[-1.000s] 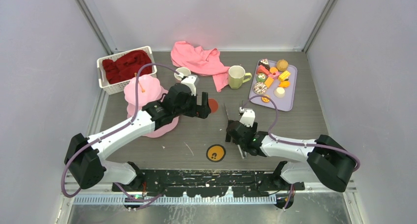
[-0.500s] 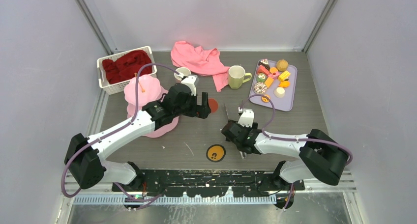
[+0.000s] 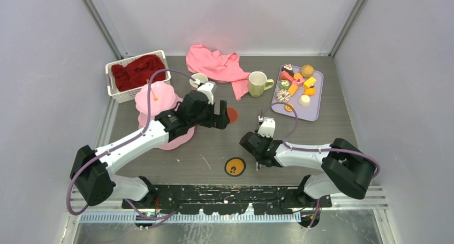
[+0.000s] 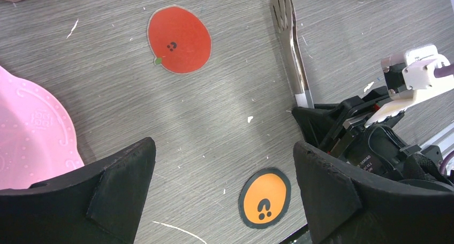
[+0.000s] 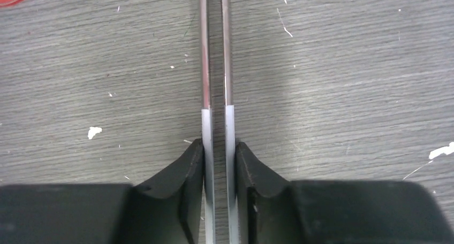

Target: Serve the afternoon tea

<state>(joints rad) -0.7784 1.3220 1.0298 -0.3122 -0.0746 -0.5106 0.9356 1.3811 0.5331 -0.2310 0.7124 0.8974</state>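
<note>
Metal tongs [image 5: 204,51] lie flat on the table, and my right gripper [image 5: 219,147] is shut on their two arms near the handle end; the spatula tip [image 4: 282,8] points away. My left gripper [image 4: 222,147] hangs open and empty over the table, right of the pink cake stand [image 3: 156,98]. The yellow-green mug [image 3: 258,84] stands at the back centre. The white mug [image 3: 198,79] is partly hidden behind my left wrist. Toy pastries and fruits [image 3: 293,85] lie on a lavender tray [image 3: 313,109] at the back right.
A red sticker [image 4: 179,39] and an orange sticker [image 4: 264,198] lie on the table between the arms. A pink cloth [image 3: 214,63] is crumpled at the back. A white basket [image 3: 109,75] with red cloth stands at the back left.
The right jaws have closed from wide open onto the tongs' arms, and the right wrist has shifted slightly left. The left arm has not moved.
</note>
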